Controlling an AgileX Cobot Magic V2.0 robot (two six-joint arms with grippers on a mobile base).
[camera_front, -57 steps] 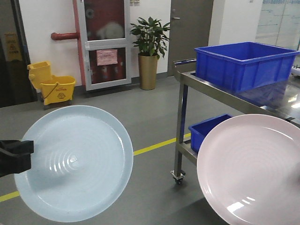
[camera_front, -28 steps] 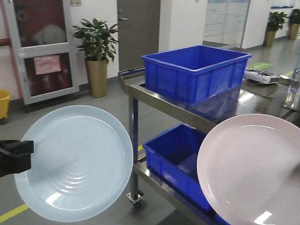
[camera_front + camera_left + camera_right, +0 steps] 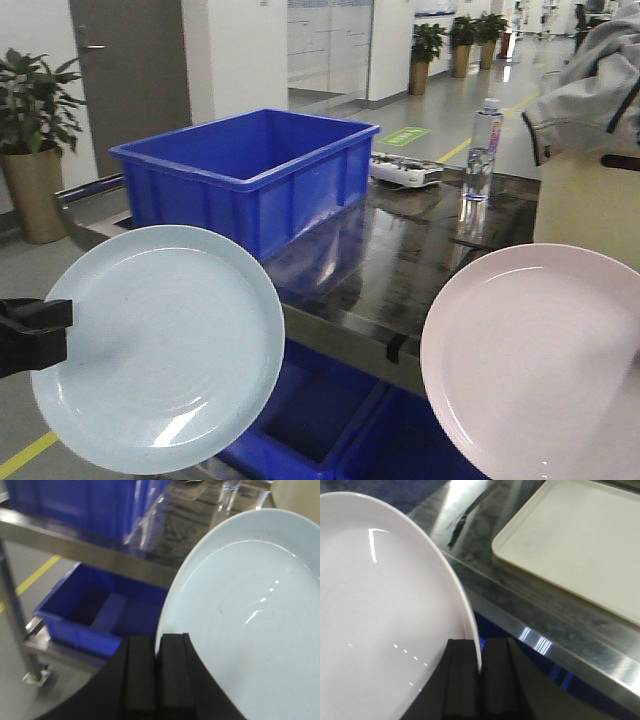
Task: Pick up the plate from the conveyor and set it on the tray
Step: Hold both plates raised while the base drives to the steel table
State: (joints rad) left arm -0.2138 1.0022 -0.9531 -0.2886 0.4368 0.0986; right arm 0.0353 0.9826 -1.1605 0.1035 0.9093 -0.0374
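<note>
Plates, two, both carried in the air; the conveyor appears in no view.

1. pale blue plate (image 3: 158,348): held nearly upright, face toward the front camera, in front of the steel table (image 3: 400,262). The left gripper (image 3: 159,644) is pinched on its rim. Judged reason: the thin rim is the only part such narrow fingers can grip, and carrying it high keeps it clear of the table edge.
2. pink plate (image 3: 535,360): same pose, also in front of the table. The right gripper (image 3: 480,650) is clamped on its rim. It touches neither the table nor the tray.
3. tray (image 3: 580,540): cream and shallow, lying flat on the table top close to its near edge. The visible part is bare. No plate is on it yet, so the placing step remains to be done.

Containers:
- blue crate (image 3: 250,170): on the table top. The part of its inside that shows is empty.
- lower blue crates (image 3: 95,610): on the shelf under the table top. The one seen from the left wrist looks empty.
- cream tub (image 3: 585,205): on the table top, with a grey jacket (image 3: 590,80) draped over it. Its contents are hidden.
- water bottle (image 3: 483,140): upright on the table top, cap on, with clear contents.
</note>
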